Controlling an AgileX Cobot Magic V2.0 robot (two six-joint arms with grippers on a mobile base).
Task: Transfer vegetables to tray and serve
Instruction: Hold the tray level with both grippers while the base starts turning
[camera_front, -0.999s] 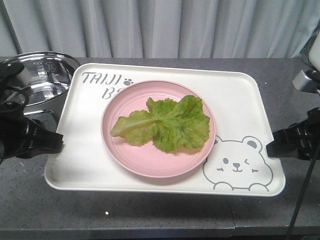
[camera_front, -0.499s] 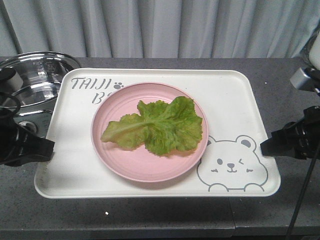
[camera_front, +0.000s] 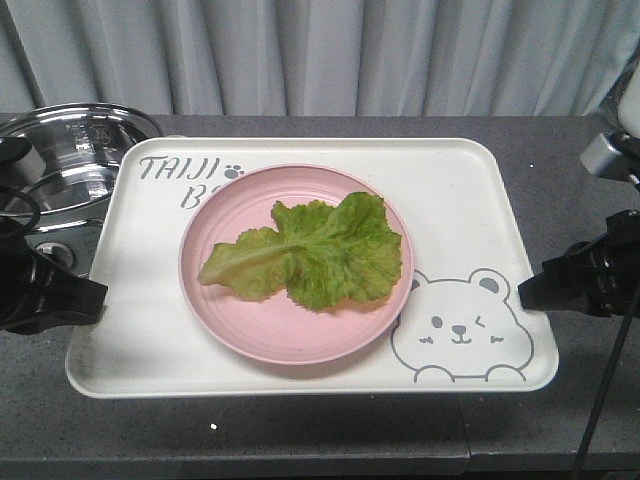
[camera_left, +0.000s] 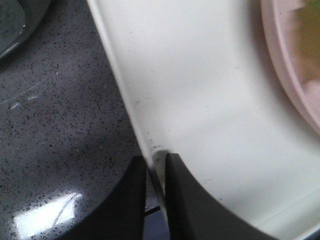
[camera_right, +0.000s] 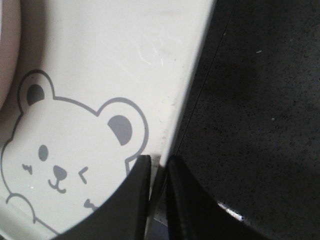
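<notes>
The green lettuce leaf (camera_front: 310, 250), the vegetables, lies on a round pink plate (camera_front: 296, 262) that stands on the cream tray (camera_front: 455, 195) with the bear drawing. My left gripper (camera_front: 92, 295) is shut on the tray's left rim (camera_left: 127, 102); in the left wrist view its fingers (camera_left: 156, 165) pinch that rim. At the opposite side my right gripper (camera_front: 528, 292) is shut on the tray's right rim (camera_right: 187, 95), and the right wrist view shows its tips (camera_right: 159, 162) clamped beside the bear's ear. A sliver of the plate (camera_left: 295, 75) shows at the left wrist view's edge.
A steel pot (camera_front: 75, 165) with a glass lid stands at the back left, close to the tray's left corner. The dark speckled counter (camera_front: 330, 430) runs to a front edge just below the tray. Grey curtains hang behind.
The tray, with plate and lettuce on it, has shifted left and slightly toward the counter's front edge, carried by both grippers. Most of that shift came early; it has nearly stopped.
</notes>
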